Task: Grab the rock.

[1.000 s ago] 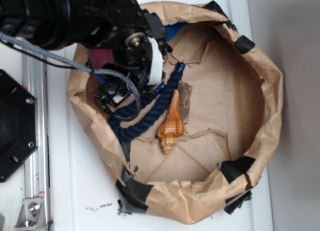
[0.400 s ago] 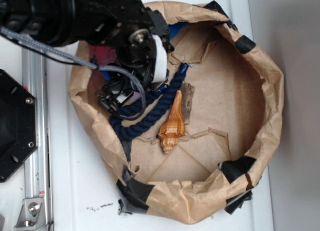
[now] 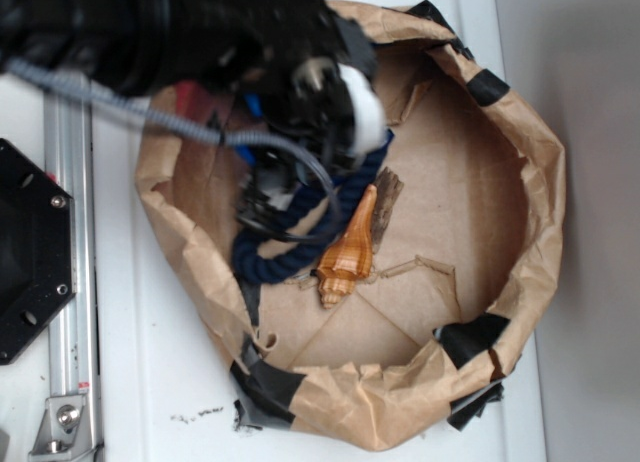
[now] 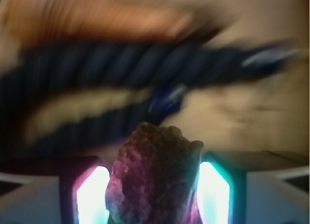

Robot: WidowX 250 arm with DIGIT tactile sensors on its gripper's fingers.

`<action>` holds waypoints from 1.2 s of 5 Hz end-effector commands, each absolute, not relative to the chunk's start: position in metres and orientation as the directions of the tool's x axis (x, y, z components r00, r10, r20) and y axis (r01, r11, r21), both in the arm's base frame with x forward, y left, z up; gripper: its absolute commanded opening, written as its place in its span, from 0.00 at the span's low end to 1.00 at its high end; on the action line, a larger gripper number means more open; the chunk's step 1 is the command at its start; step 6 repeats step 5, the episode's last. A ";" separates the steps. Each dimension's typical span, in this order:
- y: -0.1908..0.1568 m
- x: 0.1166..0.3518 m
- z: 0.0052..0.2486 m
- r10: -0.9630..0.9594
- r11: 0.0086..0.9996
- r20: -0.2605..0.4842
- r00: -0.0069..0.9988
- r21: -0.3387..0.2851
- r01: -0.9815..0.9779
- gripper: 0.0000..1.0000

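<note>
In the wrist view my gripper [image 4: 152, 197] is shut on the rock [image 4: 156, 178], a rough, pebbly dark chunk wedged between the two glowing finger pads [image 4: 92, 197]. In the exterior view the gripper [image 3: 265, 194] hangs over the left part of the paper-lined basin, above the dark blue rope [image 3: 290, 252], and the arm hides the rock there. A flat grey-brown, bark-like piece [image 3: 386, 204] lies on the paper floor, touching the upper end of the glossy orange shell [image 3: 350, 250]. The wrist view is blurred by motion.
The crumpled brown paper wall [image 3: 535, 212] with black tape patches rings the basin. A metal rail [image 3: 70, 312] and a black plate [image 3: 30, 252] stand at the left. Bare paper floor [image 3: 450, 202] lies to the right of the shell.
The arm has swung right and slightly up, carrying the gripper over the rope. The rope has shifted, and the shell and bark-like piece have been nudged right and tilted.
</note>
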State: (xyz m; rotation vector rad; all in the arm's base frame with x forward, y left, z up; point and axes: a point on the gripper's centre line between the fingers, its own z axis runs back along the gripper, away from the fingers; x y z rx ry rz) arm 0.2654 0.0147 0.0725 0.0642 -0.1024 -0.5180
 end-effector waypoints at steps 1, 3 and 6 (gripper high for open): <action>-0.018 0.284 0.165 -0.414 0.910 0.159 0.896 0.098 0.403 0.00; -0.010 0.288 0.164 -0.368 0.930 0.159 0.916 0.066 0.362 0.00; -0.006 0.292 0.158 -0.276 0.958 0.258 0.926 0.000 0.285 0.00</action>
